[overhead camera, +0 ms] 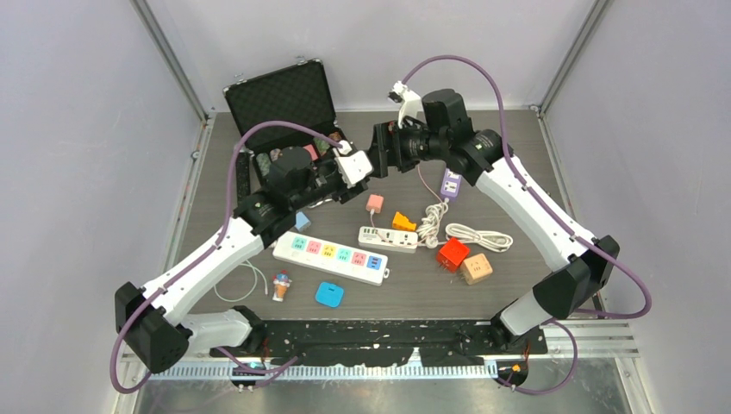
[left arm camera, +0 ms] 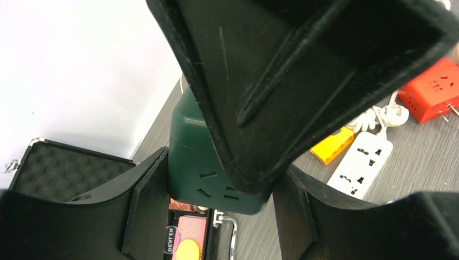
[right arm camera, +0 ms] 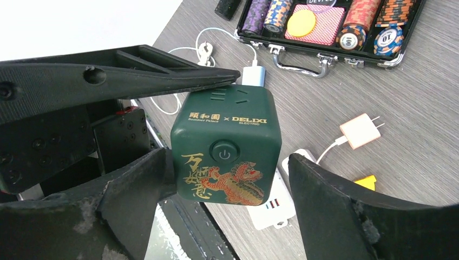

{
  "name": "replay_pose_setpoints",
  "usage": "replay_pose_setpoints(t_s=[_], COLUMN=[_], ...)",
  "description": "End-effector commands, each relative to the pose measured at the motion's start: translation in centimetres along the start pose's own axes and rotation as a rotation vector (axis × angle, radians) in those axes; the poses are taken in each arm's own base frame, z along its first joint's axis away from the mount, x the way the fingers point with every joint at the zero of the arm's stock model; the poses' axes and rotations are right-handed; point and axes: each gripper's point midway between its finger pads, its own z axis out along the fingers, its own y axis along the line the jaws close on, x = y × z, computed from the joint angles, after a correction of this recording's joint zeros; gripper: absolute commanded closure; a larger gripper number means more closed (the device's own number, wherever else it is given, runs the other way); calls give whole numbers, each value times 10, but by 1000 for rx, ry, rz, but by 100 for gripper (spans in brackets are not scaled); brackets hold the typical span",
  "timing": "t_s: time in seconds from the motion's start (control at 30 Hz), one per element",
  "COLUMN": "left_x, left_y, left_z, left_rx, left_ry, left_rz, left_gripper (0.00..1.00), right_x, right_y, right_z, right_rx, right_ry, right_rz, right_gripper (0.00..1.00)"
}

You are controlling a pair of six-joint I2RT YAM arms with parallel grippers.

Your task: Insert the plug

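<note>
Though overhead view hides it, wrist views show green cube socket (right arm camera: 227, 151) clamped by left fingers (left arm camera: 149, 211); right fingers (right arm camera: 335, 206) wide.

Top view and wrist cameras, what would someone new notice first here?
A dark green cube with a gold dragon hangs above the table, gripped by the left gripper, with the right gripper open around it. Below lie a white power strip with coloured sockets, mid-table, and an open case of poker chips at the far left.
</note>
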Motion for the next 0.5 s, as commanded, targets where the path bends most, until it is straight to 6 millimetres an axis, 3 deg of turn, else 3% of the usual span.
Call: replay_pose_setpoints(t_s=[0.0, 0.13, 0.2, 0.23, 0.33, 0.37, 0.4, 0.47], left_x=[-38, -41, -44, -46, -45, -47, -46, -44], left_y=[13, 15, 16, 16, 18, 21, 22, 26], left_z=[-6, -4, -3, -2, -2, -3, -5, -8], left_rx=[-34, -43, -45, -44, -65, -85, -103, -137], left_ry=[-112, -123, -131, -135, -142, -155, -156, -163], left_rz=[21, -4, -19, -27, -68, -79, -93, -119], left_gripper=[100, 100, 99, 92, 39, 14, 2, 0], right_x=[-13, -7, -3, -5, -2, -4, -5, -9], right_y=[1, -1, -4, -3, -14, -18, -25, -41], right_z=[4, 7, 8, 8, 8, 6, 4, -3], right_rx=[4, 7, 17, 19, 69, 91, 121, 169], right_ry=[-46, -17, 10, 11, 28, 27, 20, 8], right_rz=[-12, 8, 11, 8, -10, -15, -32, -51], right_gripper=[16, 36, 54, 65, 84, 91, 93, 94])
